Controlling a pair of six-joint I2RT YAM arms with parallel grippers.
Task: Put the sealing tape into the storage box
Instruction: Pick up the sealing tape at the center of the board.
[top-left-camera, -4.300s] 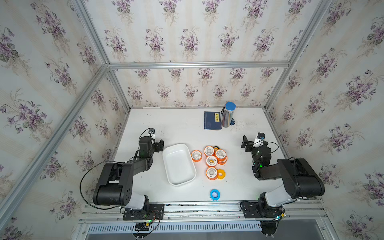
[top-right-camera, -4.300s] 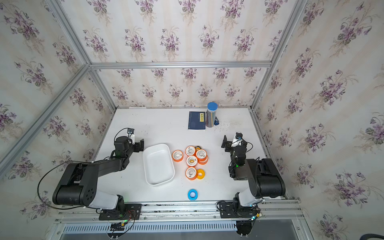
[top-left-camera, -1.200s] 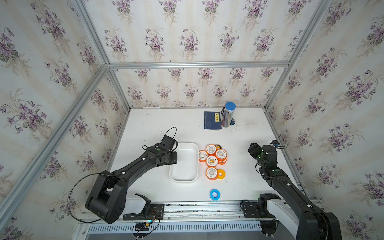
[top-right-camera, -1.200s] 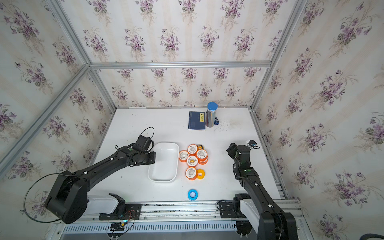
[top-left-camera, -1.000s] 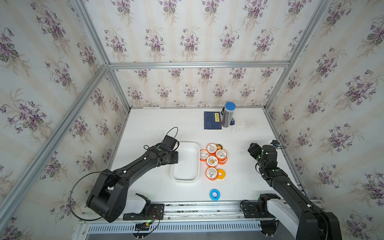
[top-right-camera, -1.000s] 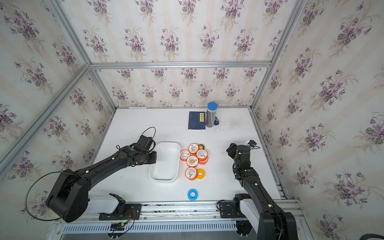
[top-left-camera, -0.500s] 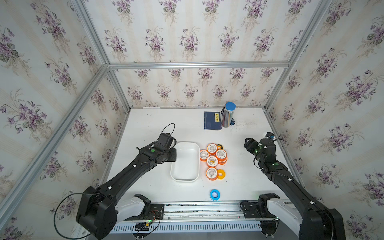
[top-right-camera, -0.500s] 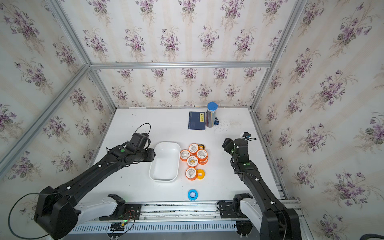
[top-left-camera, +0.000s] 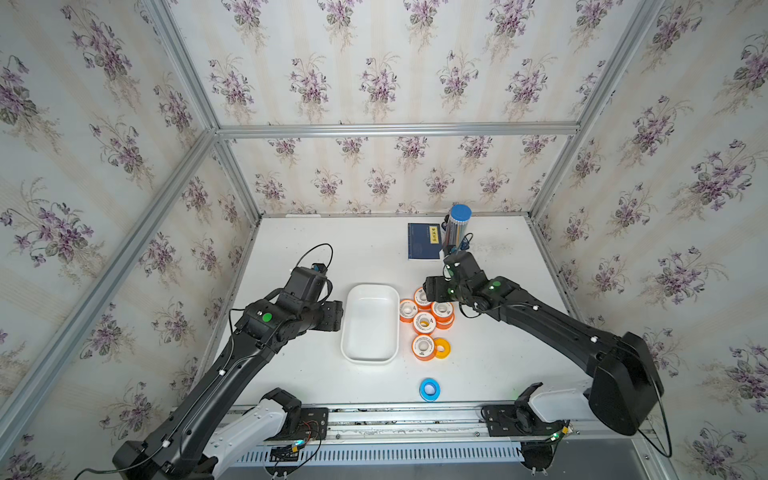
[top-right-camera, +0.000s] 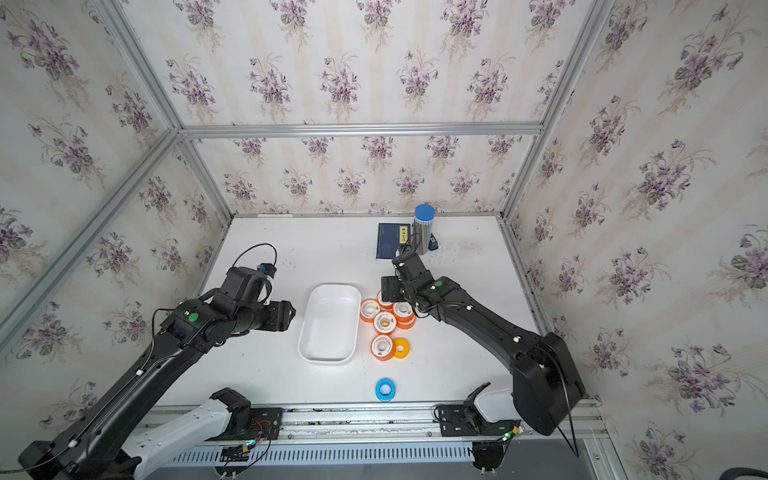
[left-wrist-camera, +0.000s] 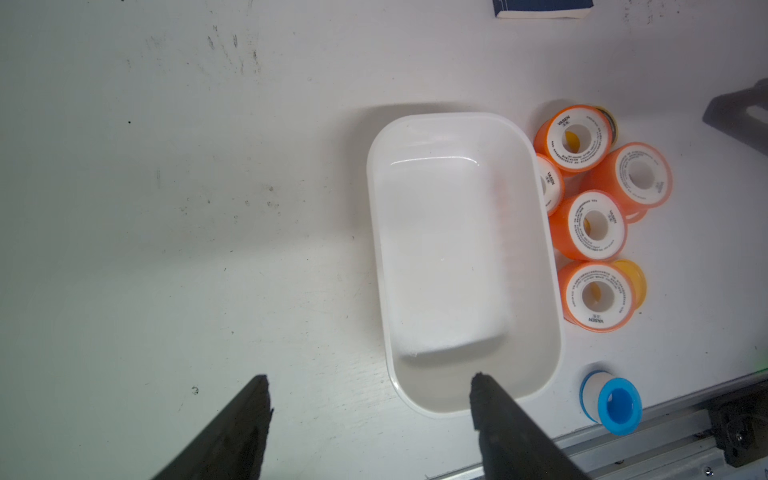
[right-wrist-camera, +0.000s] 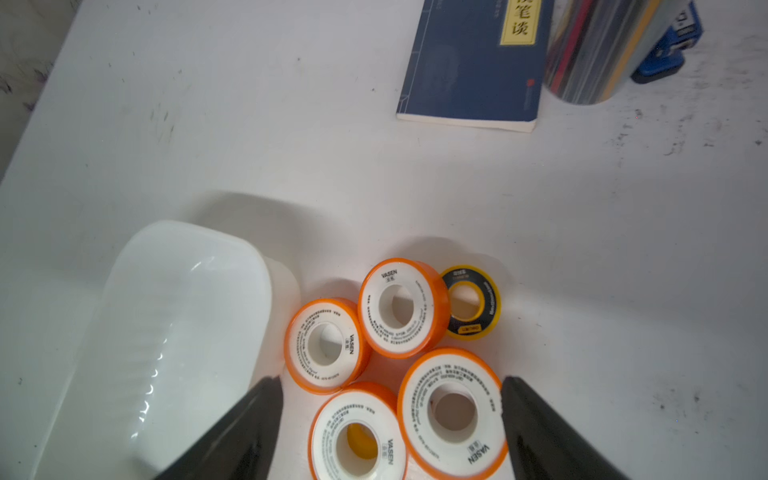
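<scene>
Right arm has swung in from the right edge, so the right gripper (right-wrist-camera: 390, 382) now hangs over the far end of the spool pile. Its jaws are spread wide with nothing in them, and two orange spools sit in the gap below. Left side changed too: the left gripper (left-wrist-camera: 369, 377) was pinched on the storage box (top-left-camera: 370, 324) a second ago. It has since let go and backed off just left of the box, jaws apart and empty.

Box is bare inside and sits mid-table (top-left-camera: 332, 257), long side running near to far. All the sealing tape (top-left-camera: 424, 322) is still outside it. The orange bunch is packed right against the box's right wall, and a plain yellow one (top-left-camera: 441, 347) touches the nearest orange spool. A yellow-and-black one (right-wrist-camera: 469, 303) is tucked at the far side of the bunch. The blue spool (top-left-camera: 429, 389) sits alone close to the near edge.

Far back, a dark blue booklet (top-left-camera: 422, 245) lies next to a silvery cylinder (top-left-camera: 457, 224) with a blue cap.
</scene>
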